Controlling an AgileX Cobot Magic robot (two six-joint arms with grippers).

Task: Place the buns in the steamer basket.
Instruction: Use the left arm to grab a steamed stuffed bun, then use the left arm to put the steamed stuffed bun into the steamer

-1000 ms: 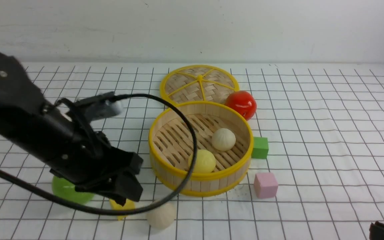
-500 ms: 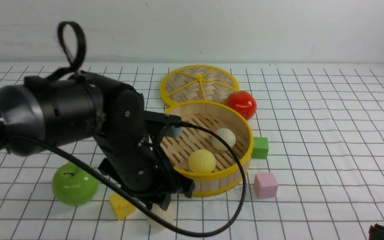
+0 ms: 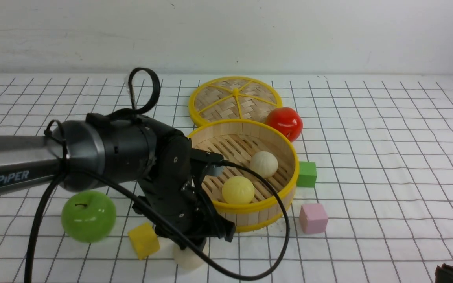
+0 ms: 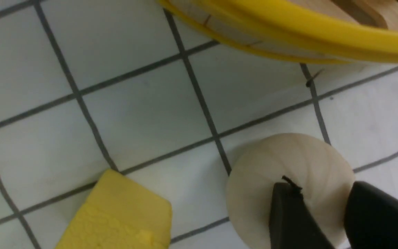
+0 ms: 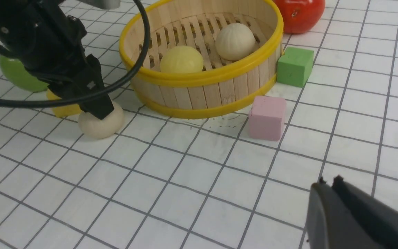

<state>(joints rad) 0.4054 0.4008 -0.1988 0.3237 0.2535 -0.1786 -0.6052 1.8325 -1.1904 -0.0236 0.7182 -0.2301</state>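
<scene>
The steamer basket (image 3: 250, 206) (image 5: 199, 77) stands mid-table with two buns in it, a pale yellow one (image 3: 238, 190) (image 5: 181, 59) and an off-white one (image 3: 264, 164) (image 5: 235, 41). Another off-white bun (image 3: 185, 257) (image 4: 288, 166) (image 5: 98, 126) lies on the cloth just in front of the basket's left side. My left gripper (image 3: 197, 243) (image 4: 323, 188) (image 5: 98, 109) hangs right over this bun, its jaws apart and its tips at the bun's top. My right gripper (image 5: 328, 181) (image 3: 448, 271) stays low at the near right, jaws together, holding nothing.
A green apple (image 3: 88, 216) and a yellow cube (image 3: 143, 240) lie left of the loose bun. A pink cube (image 3: 313, 218) and a green cube (image 3: 306, 174) sit right of the basket. Behind it are a red apple (image 3: 284, 123) and the woven lid (image 3: 235, 99).
My left arm has swung right from over the green apple and come down over the loose bun. The right gripper has not visibly moved.
</scene>
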